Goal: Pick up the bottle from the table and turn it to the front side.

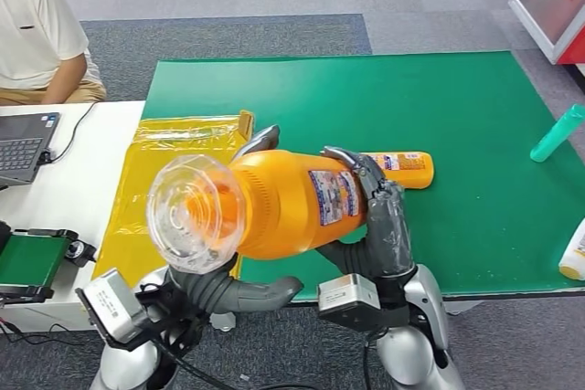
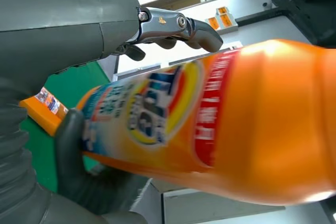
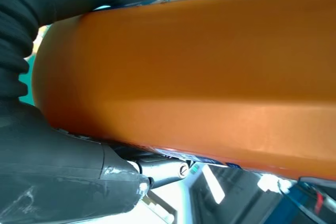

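Head view showed the large orange plastic bottle with a clear cap [image 1: 276, 203] lifted off the green-covered worktop [image 1: 469, 116], lying sideways, cap toward the camera. The right hand [image 1: 383, 221] clasped its labelled lower body; the left hand [image 1: 231, 285] cradled the neck end from beneath. Smooth, rigid and probably slippery, it would turn best gripped around the labelled middle, both hands sharing any weight.
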Motion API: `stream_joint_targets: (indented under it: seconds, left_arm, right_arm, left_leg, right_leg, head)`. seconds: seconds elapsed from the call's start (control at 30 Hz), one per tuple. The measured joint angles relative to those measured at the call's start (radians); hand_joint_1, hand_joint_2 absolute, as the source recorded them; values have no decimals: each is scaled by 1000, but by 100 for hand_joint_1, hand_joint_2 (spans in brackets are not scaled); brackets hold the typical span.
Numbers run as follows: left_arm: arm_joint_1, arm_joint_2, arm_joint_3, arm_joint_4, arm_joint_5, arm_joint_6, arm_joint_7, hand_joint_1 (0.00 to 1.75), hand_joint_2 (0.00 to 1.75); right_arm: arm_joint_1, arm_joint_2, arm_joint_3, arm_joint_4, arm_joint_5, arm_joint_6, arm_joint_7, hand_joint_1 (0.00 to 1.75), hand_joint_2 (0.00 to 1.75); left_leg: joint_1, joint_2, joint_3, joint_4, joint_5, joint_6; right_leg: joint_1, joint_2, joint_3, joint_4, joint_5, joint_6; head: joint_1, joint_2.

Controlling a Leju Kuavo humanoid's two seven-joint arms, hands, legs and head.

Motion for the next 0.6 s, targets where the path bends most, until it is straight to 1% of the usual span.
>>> stream_joint_targets:
  seconds: [0.2, 0.6]
  left_arm:
    - [0, 0, 1, 10, 9, 1, 0, 0, 175]
    - [0, 0, -1, 21, 11, 4, -4, 0, 175]
  right_arm:
    - [-13, 0, 0, -21, -1, 3, 6, 175, 175]
    - [-4, 0, 4, -30, 2, -3, -1, 175, 175]
  left_leg:
    - [0, 0, 0, 0, 0, 0]
    - [0, 0, 0, 0, 0, 0]
  right_leg:
    - [0, 0, 0, 0, 0, 0]
    - [0, 0, 0, 0, 0, 0]
  head:
    - [0, 0]
    - [0, 0]
